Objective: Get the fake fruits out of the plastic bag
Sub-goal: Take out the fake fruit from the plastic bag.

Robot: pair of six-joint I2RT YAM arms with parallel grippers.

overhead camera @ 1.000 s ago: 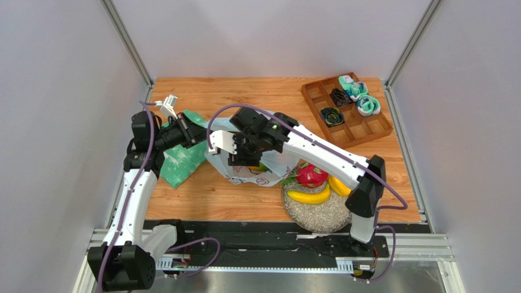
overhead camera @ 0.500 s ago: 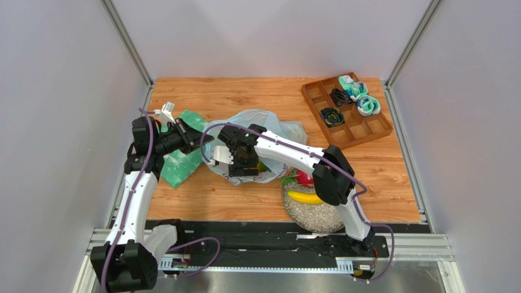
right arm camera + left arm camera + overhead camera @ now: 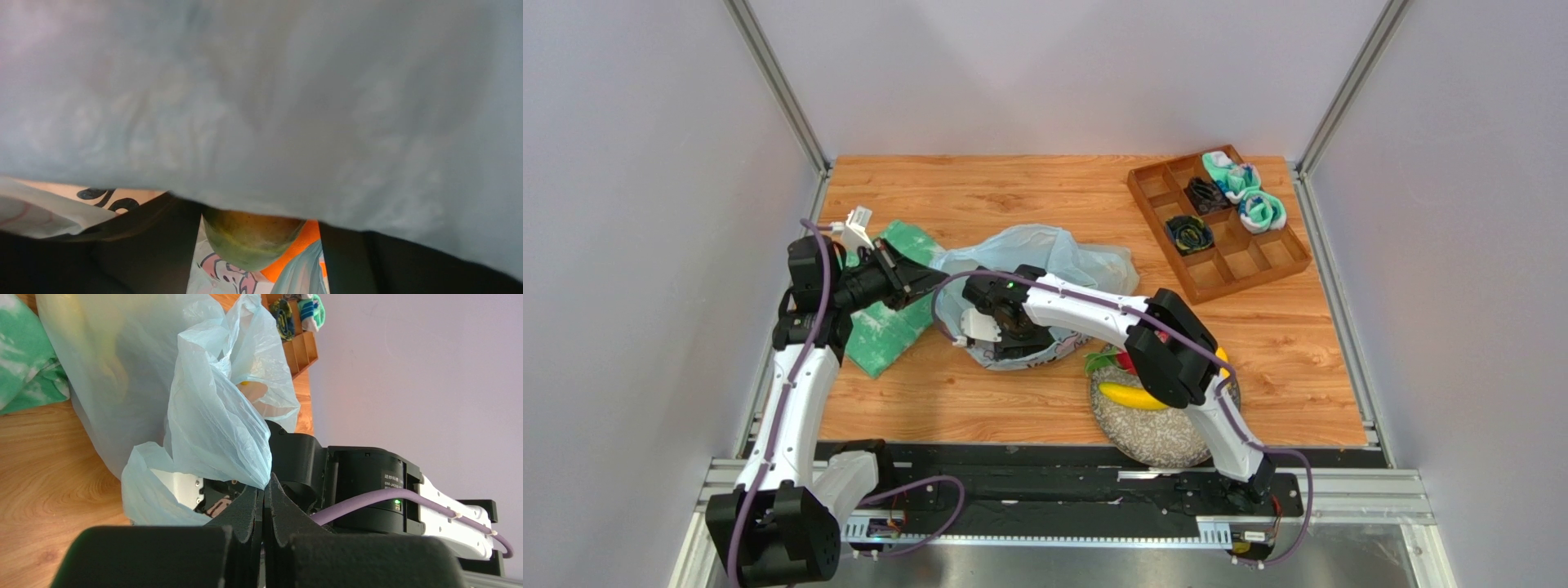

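Now, left claw (image 3: 264, 493): is pinching a fold of the plastic bag (image 3: 209, 416).
Right claw (image 3: 255, 251): is sitting inside the bag, fingers spread around a green-orange mango (image 3: 248, 233).
Plastic bag: is lying mid-tabletop (image 3: 1014, 184).
Banana (image 3: 1133, 397): is resting on a grey mat (image 3: 1149, 435).

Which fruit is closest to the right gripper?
The green-orange mango, inside the plastic bag between the fingers of the right gripper. Banana and dragon fruit lie out on the grey mat.

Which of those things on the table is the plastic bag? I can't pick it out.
Look at the middle of the wooden table, between the green cloth on the left and the compartmented tray. The plastic bag is the crumpled heap there, the only thin, see-through pale-blue thing.
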